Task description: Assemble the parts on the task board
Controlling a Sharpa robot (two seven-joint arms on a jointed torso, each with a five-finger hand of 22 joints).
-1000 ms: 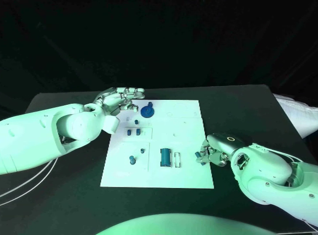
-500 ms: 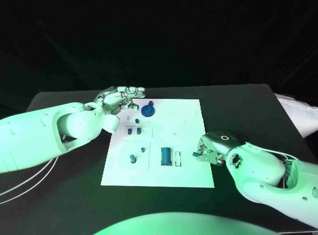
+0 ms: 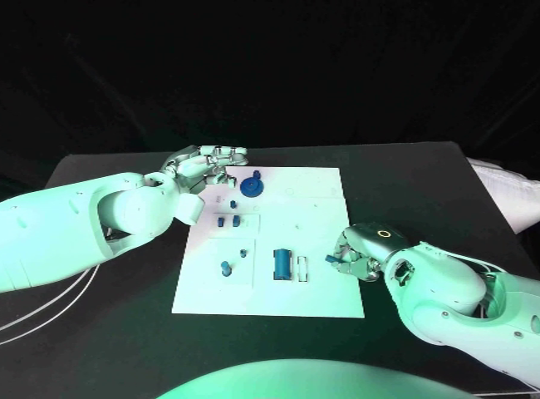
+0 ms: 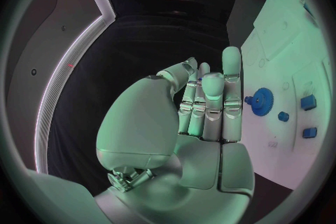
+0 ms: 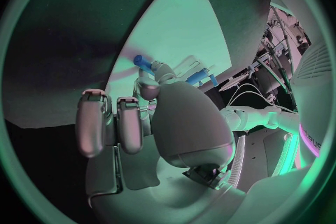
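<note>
On the black tabletop (image 3: 115, 332), seen from the head camera, the white task board (image 3: 321, 299) carries blue parts; the left hand (image 3: 208, 163) hovers at its far left corner beside the blue gear (image 3: 252, 186). The left wrist camera shows that hand's fingers (image 4: 231, 87) straight, holding nothing. The right wrist camera shows the right hand (image 5: 143, 109) pinching a small blue peg (image 5: 143, 61) above the board's right edge.

No readable text, labels, brand names or numbers appear anywhere except partial lettering on the white robot body, at the right edge of the right wrist view. The white task board (image 3: 324, 249) carries faint markings, too small to read. The blue parts (image 3: 281, 263) bear no lettering.
</note>
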